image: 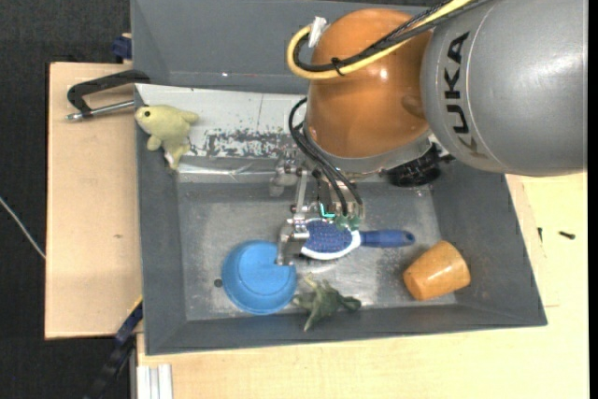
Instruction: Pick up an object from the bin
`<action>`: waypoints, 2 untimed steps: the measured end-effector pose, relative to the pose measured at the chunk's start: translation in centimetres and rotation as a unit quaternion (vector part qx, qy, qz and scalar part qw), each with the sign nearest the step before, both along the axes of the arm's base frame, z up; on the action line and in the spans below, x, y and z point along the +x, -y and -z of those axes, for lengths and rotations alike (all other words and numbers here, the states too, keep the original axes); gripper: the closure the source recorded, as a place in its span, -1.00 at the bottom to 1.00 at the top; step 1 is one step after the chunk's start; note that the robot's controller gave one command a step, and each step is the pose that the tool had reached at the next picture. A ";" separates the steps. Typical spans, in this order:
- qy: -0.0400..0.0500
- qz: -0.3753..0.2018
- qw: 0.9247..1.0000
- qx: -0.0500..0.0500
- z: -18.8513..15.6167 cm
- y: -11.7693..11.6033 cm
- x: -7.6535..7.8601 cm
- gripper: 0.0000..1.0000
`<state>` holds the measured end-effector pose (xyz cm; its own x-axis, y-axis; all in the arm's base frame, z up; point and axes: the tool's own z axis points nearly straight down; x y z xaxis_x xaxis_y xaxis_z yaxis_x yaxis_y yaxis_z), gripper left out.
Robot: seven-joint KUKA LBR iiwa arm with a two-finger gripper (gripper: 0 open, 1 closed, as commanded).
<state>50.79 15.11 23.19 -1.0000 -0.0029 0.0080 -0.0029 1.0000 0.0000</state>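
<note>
A grey metal bin (pixel 157 238) is seen from above, with the robot arm reaching in from the right under an orange wrist cover. The claw (pixel 301 234) hangs low near the middle of the bin floor, its tip at the left end of a blue-and-white brush (pixel 329 242). From this angle it is not possible to tell how far the claw is open, or whether it has hold of the brush or only touches it.

The brush lies flat. Its long axis runs left to right across the view, with the oval bristled head to the left, under the claw, and the slim blue handle pointing right.

A round blue bowl (pixel 257 278) sits just left of and below the brush head, very close to the claw. A small green toy animal (pixel 323 303) lies against the front wall, near the bowl. An orange cup (pixel 436 271) lies on its side to the right, beyond the handle's end and apart from it. A yellow plush toy (pixel 166 128) rests high on the far left corner, well apart. Bare floor lies open to the left of the claw and behind it.
</note>
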 end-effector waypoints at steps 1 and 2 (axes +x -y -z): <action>0.007 -0.027 1.000 0.004 13.9 3.8 2.5 -1.00; 0.003 -0.026 1.000 0.004 13.9 3.7 2.3 1.00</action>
